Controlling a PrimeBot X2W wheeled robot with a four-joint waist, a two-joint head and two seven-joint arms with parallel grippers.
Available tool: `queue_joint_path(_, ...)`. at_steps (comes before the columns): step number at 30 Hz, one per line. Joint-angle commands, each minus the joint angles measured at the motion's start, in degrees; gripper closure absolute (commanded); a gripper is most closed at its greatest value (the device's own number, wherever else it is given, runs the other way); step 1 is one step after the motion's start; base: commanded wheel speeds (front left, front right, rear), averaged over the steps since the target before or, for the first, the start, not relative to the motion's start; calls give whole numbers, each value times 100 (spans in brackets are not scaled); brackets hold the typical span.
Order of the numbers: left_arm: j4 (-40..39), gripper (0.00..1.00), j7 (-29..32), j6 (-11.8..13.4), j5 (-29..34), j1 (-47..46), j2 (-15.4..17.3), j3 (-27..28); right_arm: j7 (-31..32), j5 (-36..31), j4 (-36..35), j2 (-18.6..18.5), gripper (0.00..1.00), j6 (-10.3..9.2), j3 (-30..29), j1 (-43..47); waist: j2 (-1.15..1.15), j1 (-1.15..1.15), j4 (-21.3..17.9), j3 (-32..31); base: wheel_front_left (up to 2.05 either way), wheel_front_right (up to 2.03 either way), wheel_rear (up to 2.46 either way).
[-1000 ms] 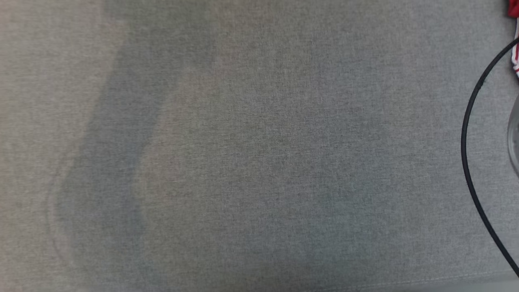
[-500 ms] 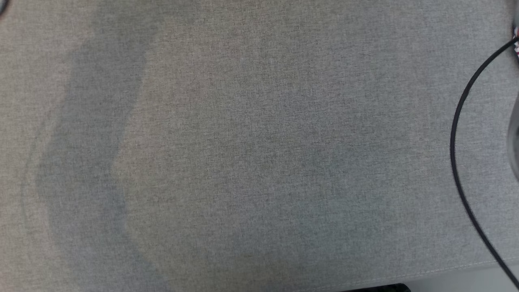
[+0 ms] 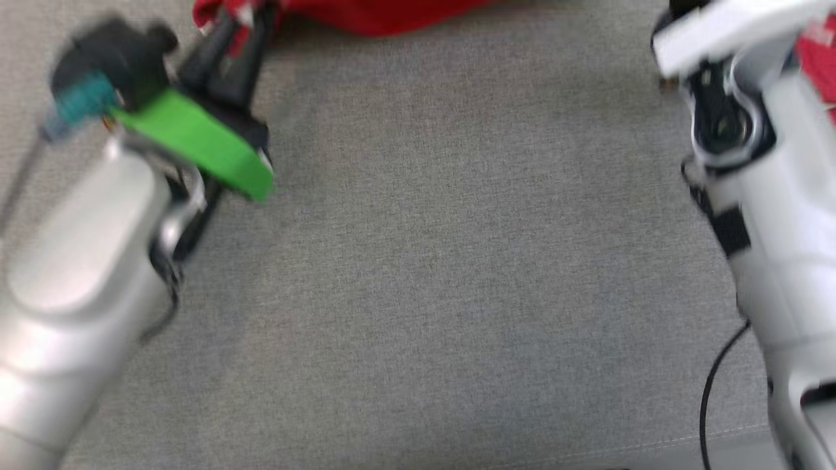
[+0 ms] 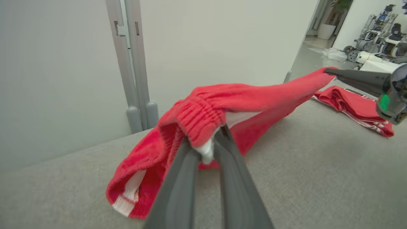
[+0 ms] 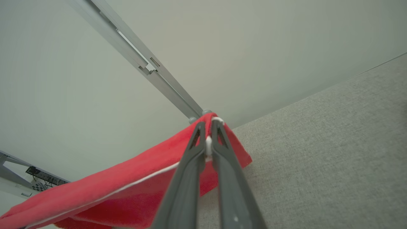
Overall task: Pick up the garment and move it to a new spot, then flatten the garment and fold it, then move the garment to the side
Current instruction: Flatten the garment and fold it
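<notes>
Drooping red garment (image 4: pixel 254 98), ribbed elastic waistband (image 4: pixel 197 117), white-striped hem (image 4: pixel 125 198)

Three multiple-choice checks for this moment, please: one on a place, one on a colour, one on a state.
1. Where does the spare red cloth lie?
A on the grey surface
B in a basket
C on a chair

2. What colour is the held garment?
A blue
B red with white trim
C green

3. How is the garment held?
A lying loose
B by one gripper
C by both grippers

Key:
1 A: the left wrist view shows it resting on the surface.
2 B: red knit with a white edge.
3 C: the left gripper and right gripper each pinch an end of the garment.
</notes>
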Motion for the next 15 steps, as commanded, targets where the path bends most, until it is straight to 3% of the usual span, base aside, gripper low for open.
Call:
queue_joint_path(1,-203,100,-15,93,161,479,-11,97,34,230,-227,-33,100,-2,-46,481,0,0,70,-338,0,0,0)
queue_joint_path(6,-786,100,-15,305,529,1904,-140,281,165,598,-985,-186,100,-2,-122,2025,0,0,158,-670,0,0,0)
queue_joint_path(15,-889,100,-16,302,990,3637,-266,73,401,598,-2095,-192,100,-2,-623,4348,0,0,250,-1226,0,0,0)
